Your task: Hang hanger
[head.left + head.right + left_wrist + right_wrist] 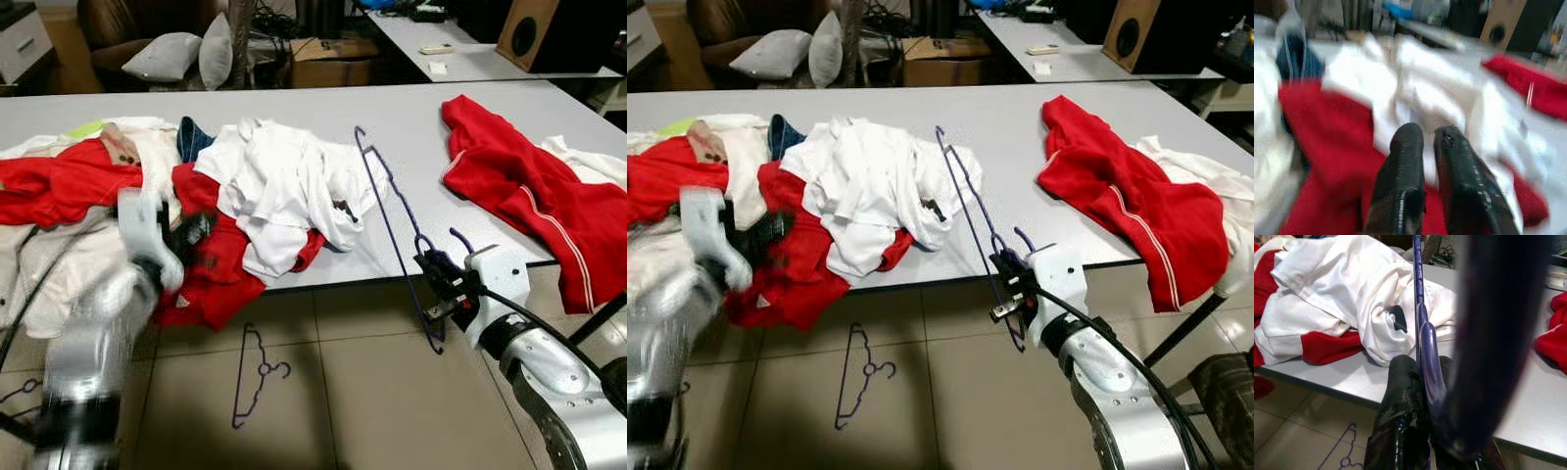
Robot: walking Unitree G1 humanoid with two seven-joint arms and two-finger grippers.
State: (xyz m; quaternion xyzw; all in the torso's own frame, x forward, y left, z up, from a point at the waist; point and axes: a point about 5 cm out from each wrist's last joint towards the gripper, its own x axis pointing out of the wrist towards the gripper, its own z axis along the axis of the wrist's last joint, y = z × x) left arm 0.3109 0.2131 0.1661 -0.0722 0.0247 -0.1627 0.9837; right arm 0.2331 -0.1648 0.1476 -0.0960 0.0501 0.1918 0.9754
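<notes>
A purple wire hanger [387,201] leans over the front edge of the grey table [411,108], its top held up above the tabletop and its lower end hanging below the edge. My right gripper [438,272] is shut on the hanger near its hook, just in front of the table edge. The right wrist view has the hanger wire [1418,308] running up from between the black fingers [1400,382]. My left gripper [193,233] is blurred and hovers over a red garment [211,274] at the table's front left. Its fingers [1403,156] are together with nothing between them.
A heap of white shirts [284,181] and red clothes covers the left of the table. A red jacket [529,191] hangs over the right end. A second purple hanger [253,377] lies on the tiled floor. Cushions [171,54], a box [333,59] and a speaker [549,29] stand behind.
</notes>
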